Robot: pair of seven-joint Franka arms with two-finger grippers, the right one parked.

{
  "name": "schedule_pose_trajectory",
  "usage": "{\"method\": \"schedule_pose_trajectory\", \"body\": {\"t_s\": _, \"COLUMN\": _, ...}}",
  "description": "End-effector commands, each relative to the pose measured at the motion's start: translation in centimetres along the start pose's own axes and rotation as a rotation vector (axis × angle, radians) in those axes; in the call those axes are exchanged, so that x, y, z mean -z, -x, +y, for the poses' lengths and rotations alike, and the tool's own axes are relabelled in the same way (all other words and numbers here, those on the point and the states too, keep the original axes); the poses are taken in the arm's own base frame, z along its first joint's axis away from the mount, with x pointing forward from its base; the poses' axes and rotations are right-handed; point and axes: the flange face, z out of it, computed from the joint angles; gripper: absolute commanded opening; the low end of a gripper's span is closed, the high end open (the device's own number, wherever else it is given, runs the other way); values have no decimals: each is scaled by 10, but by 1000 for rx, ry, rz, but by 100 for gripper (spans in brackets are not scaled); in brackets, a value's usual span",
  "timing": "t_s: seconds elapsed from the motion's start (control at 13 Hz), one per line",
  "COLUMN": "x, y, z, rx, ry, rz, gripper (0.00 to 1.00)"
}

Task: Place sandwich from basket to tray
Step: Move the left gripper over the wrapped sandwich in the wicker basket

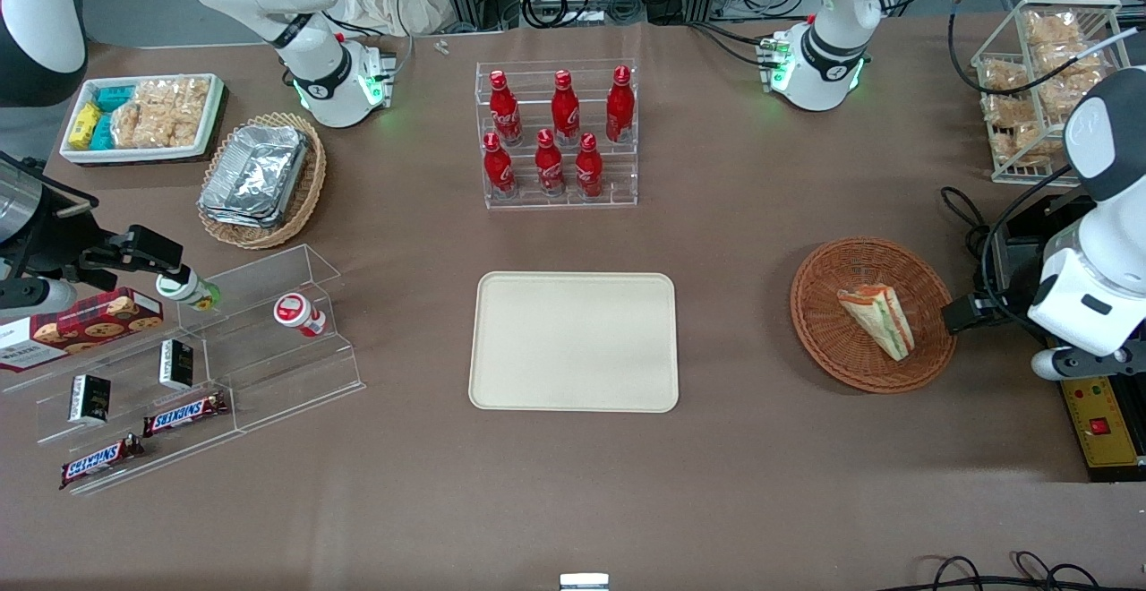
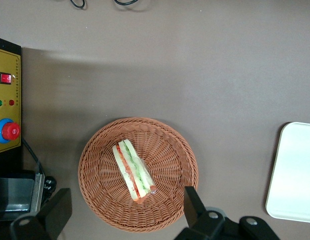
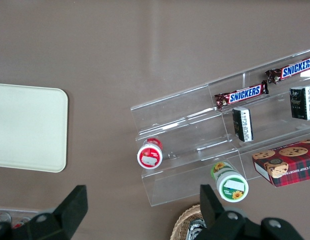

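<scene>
Start nearest the front camera. At the parked arm's end of the counter (image 1: 573, 501), low in the front frame, a stepped clear shelf (image 1: 269, 367) holds two Snickers bars (image 1: 183, 414), small dark boxes and a red-capped jar (image 1: 298, 314).

At the lower centre of that frame lies the tray (image 1: 573, 340), flat on the counter with nothing on it.

Toward the working arm's end, about level with the tray and well apart from it, sits the basket (image 1: 824, 340). The sandwich (image 1: 877, 318) lies on its side inside, in clear wrap, with its green and orange-red layers showing. It rests just off the basket's middle, toward the working arm's end.

Your gripper (image 2: 126, 197) hangs above the basket. In the front view it shows over the rim on the working arm's side. In the left wrist view the fingers (image 2: 192, 200) are spread wide with nothing between them. They are clear of the sandwich, which shows below the gap between them.

Just beside the basket, at the working arm's end of the counter, is a yellow control box (image 2: 7, 131) with a red button.

Farther from the camera, at the upper centre of the front frame, a clear rack (image 1: 560, 197) carries six red bottles (image 1: 549, 162) in two rows.

About level with the rack, at the parked arm's end, a tan wicker basket (image 1: 304, 201) holds foil containers (image 1: 255, 175).
</scene>
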Motion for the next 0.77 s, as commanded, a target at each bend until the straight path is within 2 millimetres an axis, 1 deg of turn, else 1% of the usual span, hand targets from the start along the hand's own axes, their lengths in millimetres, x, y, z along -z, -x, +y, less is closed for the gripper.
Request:
{"method": "schedule_pose_trajectory", "body": {"t_s": 0.0, "x": 7, "y": -4, "z": -1, "rx": -11, "ry": 7, "rz": -2, "gripper": 99}}
{"method": "schedule_pose_trajectory", "body": {"t_s": 0.23, "x": 5, "y": -4, "z": -1, "rx": -7, "ry": 18, "rz": -7, "gripper": 99}}
{"method": "schedule_pose_trajectory", "body": {"t_s": 0.38, "x": -5, "y": -2, "z": 1, "rx": 22, "ry": 43, "rz": -30, "gripper": 99}}
{"method": "schedule_pose_trajectory", "body": {"t_s": 0.46, "x": -17, "y": -5, "z": -7, "rx": 44, "ry": 45, "rz": -45, "gripper": 99}}
{"method": "schedule_pose_trajectory", "body": {"t_s": 0.54, "x": -24, "y": -5, "z": -5, "rx": 47, "ry": 40, "rz": -55, "gripper": 99}}
{"method": "schedule_pose_trajectory", "body": {"t_s": 0.62, "x": -42, "y": -1, "z": -7, "rx": 66, "ry": 33, "rz": -77, "gripper": 99}}
{"method": "schedule_pose_trajectory", "body": {"t_s": 0.69, "x": -68, "y": 5, "z": -8, "rx": 97, "ry": 29, "rz": -87, "gripper": 99}}
